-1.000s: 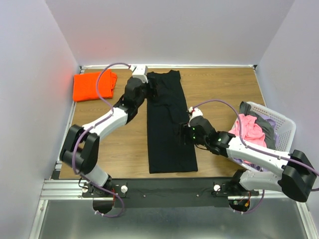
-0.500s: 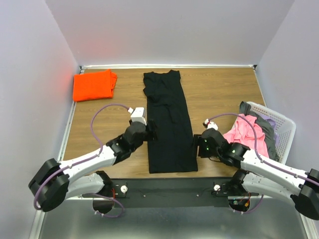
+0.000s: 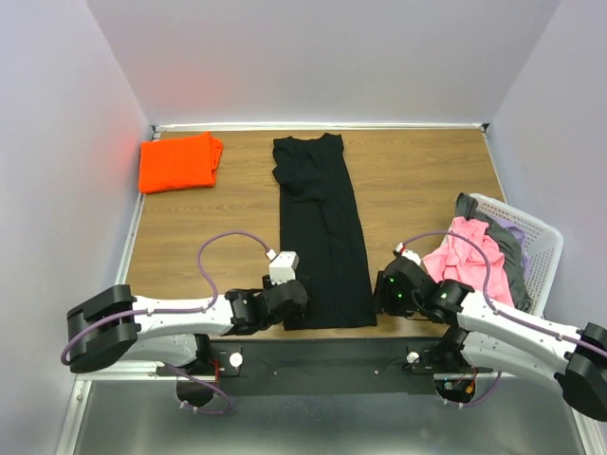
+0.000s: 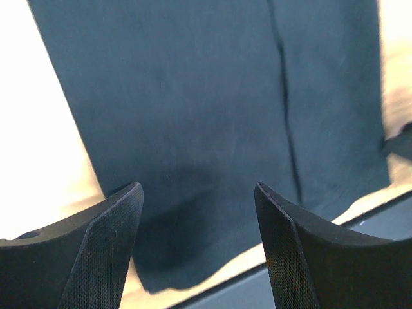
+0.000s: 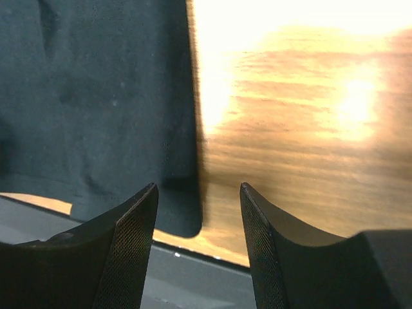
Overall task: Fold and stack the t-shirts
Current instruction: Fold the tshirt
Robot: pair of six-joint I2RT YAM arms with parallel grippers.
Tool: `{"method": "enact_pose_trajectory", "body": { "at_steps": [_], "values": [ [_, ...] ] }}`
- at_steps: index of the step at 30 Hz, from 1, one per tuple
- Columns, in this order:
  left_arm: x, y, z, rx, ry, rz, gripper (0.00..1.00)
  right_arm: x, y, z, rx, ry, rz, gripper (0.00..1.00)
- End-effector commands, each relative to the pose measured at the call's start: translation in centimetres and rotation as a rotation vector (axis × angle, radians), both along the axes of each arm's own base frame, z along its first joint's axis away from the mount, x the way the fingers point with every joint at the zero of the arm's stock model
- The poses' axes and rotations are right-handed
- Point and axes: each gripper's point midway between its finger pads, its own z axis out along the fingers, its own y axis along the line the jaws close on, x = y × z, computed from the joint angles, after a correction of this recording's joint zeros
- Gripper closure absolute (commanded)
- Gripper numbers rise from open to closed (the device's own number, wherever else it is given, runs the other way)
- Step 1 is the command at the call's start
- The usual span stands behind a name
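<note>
A black t-shirt [image 3: 322,227], folded into a long strip, lies down the middle of the wooden table [image 3: 417,175]. A folded orange t-shirt [image 3: 177,162] lies at the far left. My left gripper [image 3: 296,305] is open just above the strip's near left corner; the left wrist view shows black cloth [image 4: 206,116] between its fingertips [image 4: 112,222]. My right gripper [image 3: 379,294] is open at the strip's near right corner; the right wrist view shows that corner [image 5: 183,215] by the left fingertip [image 5: 138,219] and bare wood between the jaws.
A white laundry basket [image 3: 542,235] at the right holds pink [image 3: 465,248] and grey clothes. The table's near edge and a black rail [image 3: 322,355] run just on the near side of both grippers. White walls enclose the table.
Both grippers have moved down the strip toward the near edge: the left from the far collar end, the right from the middle of the right edge. Both now sit at the near corners.
</note>
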Motion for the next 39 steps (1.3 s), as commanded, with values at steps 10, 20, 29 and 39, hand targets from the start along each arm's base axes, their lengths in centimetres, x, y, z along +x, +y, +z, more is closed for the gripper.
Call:
{"method": "enact_pose_trajectory", "body": {
  "at_steps": [10, 20, 29, 39],
  "values": [
    [-1.9, 1.6, -0.9, 0.002, 0.059, 0.091, 0.22, -1.3, -0.7, -0.2, 0.023, 0.048, -0.048, 0.41],
    [-3.0, 2.3, -0.6, -0.034, 0.092, 0.107, 0.23, -2.3, -0.6, -1.1, 0.017, 0.097, -0.006, 0.45],
    [-3.1, 2.2, 0.0, -0.006, 0.097, 0.109, 0.23, -2.9, -0.1, -1.8, 0.028, 0.121, 0.04, 0.54],
    [-3.4, 2.0, -0.5, 0.028, 0.118, 0.108, 0.23, -3.7, 0.6, -2.3, 0.04, 0.154, 0.094, 0.62]
  ]
}}
